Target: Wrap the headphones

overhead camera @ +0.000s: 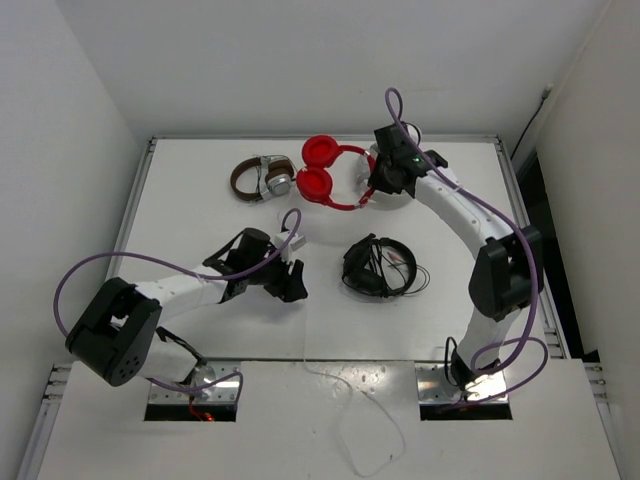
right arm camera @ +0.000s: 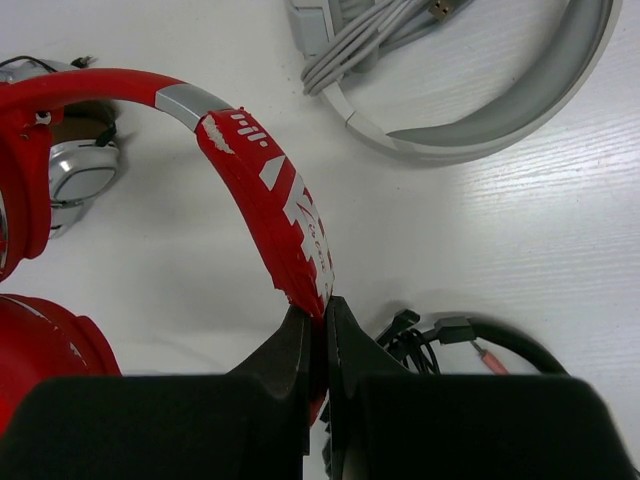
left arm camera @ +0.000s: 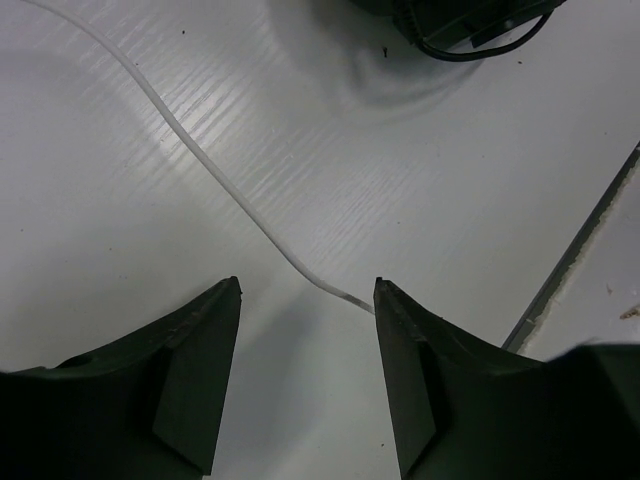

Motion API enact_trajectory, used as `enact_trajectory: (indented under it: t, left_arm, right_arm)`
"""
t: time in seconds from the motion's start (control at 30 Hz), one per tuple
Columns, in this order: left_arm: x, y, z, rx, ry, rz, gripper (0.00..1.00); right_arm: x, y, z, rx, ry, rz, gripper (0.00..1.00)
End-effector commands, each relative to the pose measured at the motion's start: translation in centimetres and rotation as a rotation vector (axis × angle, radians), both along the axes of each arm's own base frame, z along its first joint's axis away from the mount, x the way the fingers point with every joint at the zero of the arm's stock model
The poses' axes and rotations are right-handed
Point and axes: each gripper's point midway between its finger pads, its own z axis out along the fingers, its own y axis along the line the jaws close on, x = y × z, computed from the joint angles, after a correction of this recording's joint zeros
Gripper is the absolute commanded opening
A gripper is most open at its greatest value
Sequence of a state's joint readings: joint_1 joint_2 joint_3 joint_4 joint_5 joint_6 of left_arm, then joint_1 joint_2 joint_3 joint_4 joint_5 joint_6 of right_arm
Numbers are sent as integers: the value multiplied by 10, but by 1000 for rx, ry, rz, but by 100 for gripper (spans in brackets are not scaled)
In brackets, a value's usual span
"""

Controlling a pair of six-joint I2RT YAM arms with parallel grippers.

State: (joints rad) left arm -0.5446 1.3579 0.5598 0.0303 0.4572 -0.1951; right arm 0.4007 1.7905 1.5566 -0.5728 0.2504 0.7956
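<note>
The red headphones are held up above the back of the table, ear cups to the left. My right gripper is shut on their red headband, pinching the peeling band between its fingertips. The thin white cable runs diagonally across the table in the left wrist view and passes behind the right finger of my left gripper. That gripper is open just above the table, with the white cable crossing the table between its jaws. From above, the left gripper sits left of centre, and the white cable loops over the near board.
Brown-and-silver headphones lie left of the red ones. Black headphones with a tangled black cable sit mid-table. A white headset band with a grey cord lies beside the right gripper. The table's near edge is by the left gripper.
</note>
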Motion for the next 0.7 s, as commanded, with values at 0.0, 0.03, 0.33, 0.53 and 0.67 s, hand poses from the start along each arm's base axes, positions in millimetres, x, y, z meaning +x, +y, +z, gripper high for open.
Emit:
enact_trajectory:
  t: [0.0, 0.03, 0.33, 0.53, 0.67]
  left_arm:
    - [9, -14, 19, -60, -49, -26, 62]
    - [10, -15, 20, -65, -57, -26, 62]
    - [13, -22, 22, -91, -27, -16, 62]
    - [18, -21, 18, -77, -20, 7, 62]
    - [24, -21, 22, -70, -46, 16, 55]
  right_arm:
    - [11, 9, 54, 119, -150, -16, 0]
    - [11, 9, 54, 119, -150, -16, 0]
    - [11, 9, 56, 130, -157, -22, 0]
    - [7, 12, 57, 149, -152, -13, 0]
    - [1, 16, 62, 166, -156, -3, 0]
